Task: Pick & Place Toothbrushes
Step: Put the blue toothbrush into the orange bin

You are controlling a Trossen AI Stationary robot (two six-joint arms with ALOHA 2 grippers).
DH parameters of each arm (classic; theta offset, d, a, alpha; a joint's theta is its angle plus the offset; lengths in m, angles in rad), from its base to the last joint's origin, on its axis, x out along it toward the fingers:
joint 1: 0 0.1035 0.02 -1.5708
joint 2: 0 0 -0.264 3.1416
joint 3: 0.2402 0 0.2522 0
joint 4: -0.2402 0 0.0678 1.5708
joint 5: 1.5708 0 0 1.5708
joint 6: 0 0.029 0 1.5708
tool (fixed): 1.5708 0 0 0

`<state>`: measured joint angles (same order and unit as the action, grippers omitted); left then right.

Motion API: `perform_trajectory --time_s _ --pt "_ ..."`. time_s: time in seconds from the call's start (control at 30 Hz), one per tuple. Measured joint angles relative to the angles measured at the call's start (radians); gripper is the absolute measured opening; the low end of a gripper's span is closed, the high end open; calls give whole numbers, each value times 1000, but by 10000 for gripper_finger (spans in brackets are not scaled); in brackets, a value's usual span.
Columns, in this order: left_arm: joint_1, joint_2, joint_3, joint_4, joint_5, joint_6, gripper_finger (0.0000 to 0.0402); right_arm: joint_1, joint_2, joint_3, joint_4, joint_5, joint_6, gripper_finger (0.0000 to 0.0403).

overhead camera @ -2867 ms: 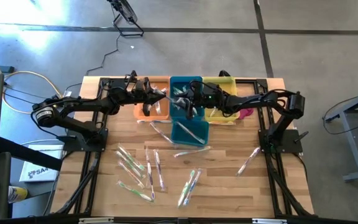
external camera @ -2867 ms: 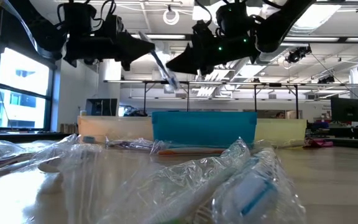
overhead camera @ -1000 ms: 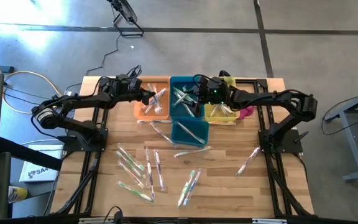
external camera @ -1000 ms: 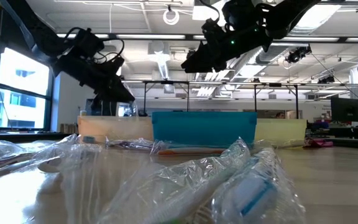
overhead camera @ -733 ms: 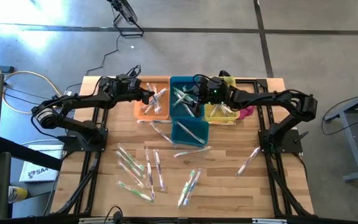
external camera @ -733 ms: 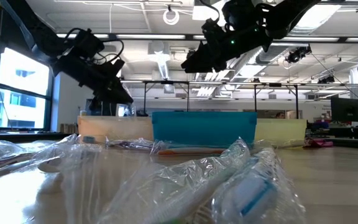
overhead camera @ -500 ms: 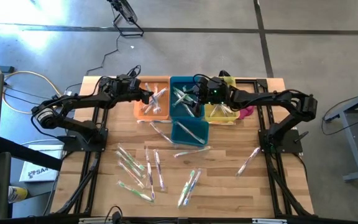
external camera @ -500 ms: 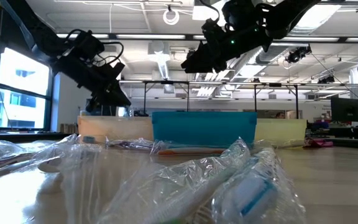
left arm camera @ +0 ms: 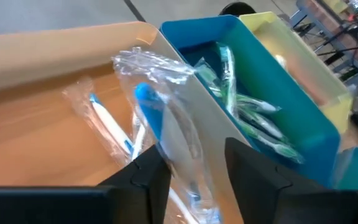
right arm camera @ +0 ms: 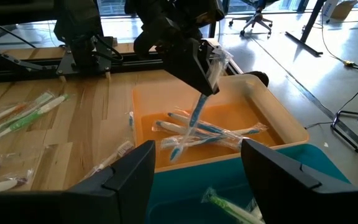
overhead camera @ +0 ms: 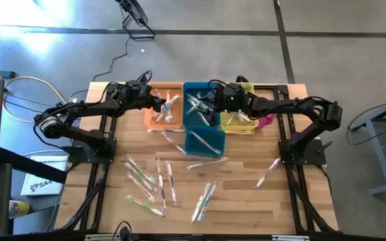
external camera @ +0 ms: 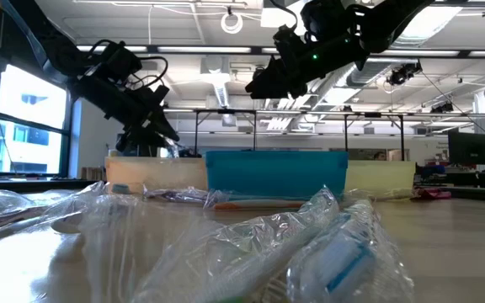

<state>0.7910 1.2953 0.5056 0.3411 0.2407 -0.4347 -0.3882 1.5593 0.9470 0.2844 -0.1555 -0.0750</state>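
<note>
Clear crinkled wrapper around a blue-handled toothbrush (left arm camera: 151, 118), hanging nearly upright over the orange bin (overhead camera: 154, 122), lower end just above a few blue brushes lying on the bin's floor. Seen from the right wrist, same brush (right arm camera: 196, 118) dangling from the left gripper's tip, inside the bin's walls.

Left gripper (left arm camera: 194, 155) above the orange bin, fingers parted, wrapper loose between them and brushing at least one finger; judged a release in progress rather than a firm hold.

Risks from here: wrapper clinging to a finger pad and riding back up with the arm; brush tipping as it drops and leaning over the wall shared with the blue bin (overhead camera: 193, 88), home to the green brushes; a bounce off the pile and out over the low rim.

Right gripper (overhead camera: 206, 107) hovering over the blue bin, partly open, nothing in it. Yellow bin (overhead camera: 246, 86) next along. Many wrapped toothbrushes (overhead camera: 146, 181) scattered on the wooden table (overhead camera: 246, 201), some right up against the bins, yet to be sorted.
</note>
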Motion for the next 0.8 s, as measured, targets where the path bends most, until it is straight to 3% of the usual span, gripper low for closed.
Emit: perform_trajectory --time_s 0.3,0.8 --pt "0 0 0 -1 -144 166 157 0 0 0 0 0 0 231" --pt "0 0 0 -8 -139 326 157 0 0 0 0 0 0 231"
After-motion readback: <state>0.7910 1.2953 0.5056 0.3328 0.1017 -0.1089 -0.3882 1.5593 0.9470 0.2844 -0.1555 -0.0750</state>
